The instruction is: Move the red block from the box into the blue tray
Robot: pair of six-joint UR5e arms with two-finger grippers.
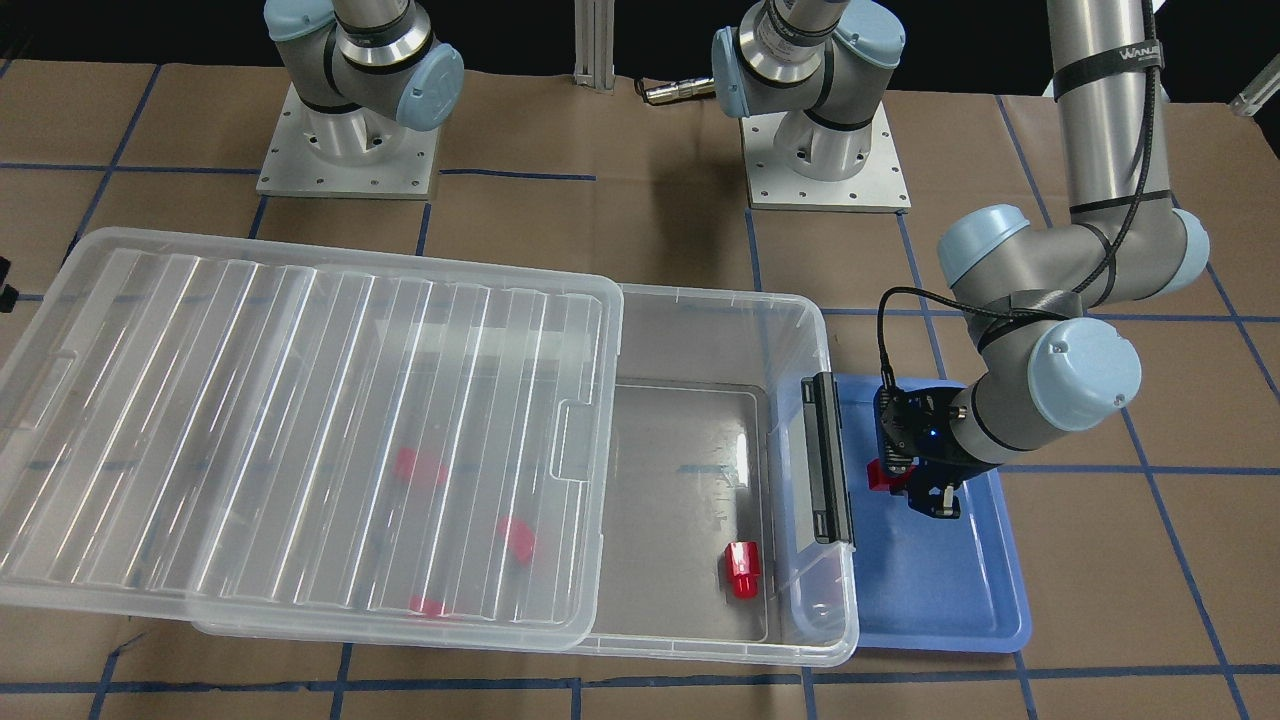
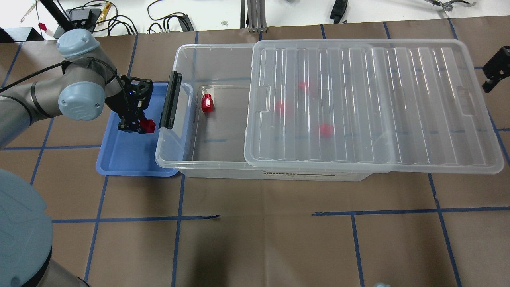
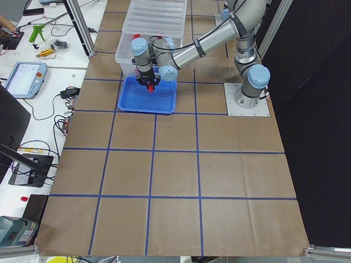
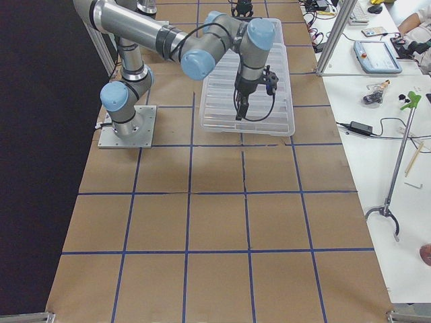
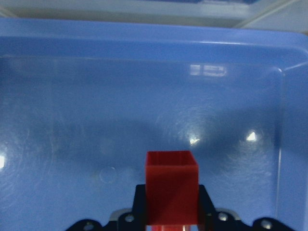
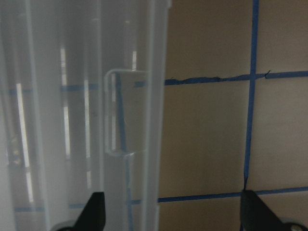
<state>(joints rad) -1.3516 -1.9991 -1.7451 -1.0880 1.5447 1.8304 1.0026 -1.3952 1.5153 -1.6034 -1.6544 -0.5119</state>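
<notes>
We hold the block over the tray.
Our left gripper clamps the block above the tray floor, beside the box; our right gripper hangs spread wide at the lid's edge.

Brown-papered table, blue tape grid. White benches along one side, cables on them. Black backdrop behind.

The left gripper points down beside the box's clip end, pinching the red block. The right gripper hangs over the opposite end, fingers spread.
</notes>
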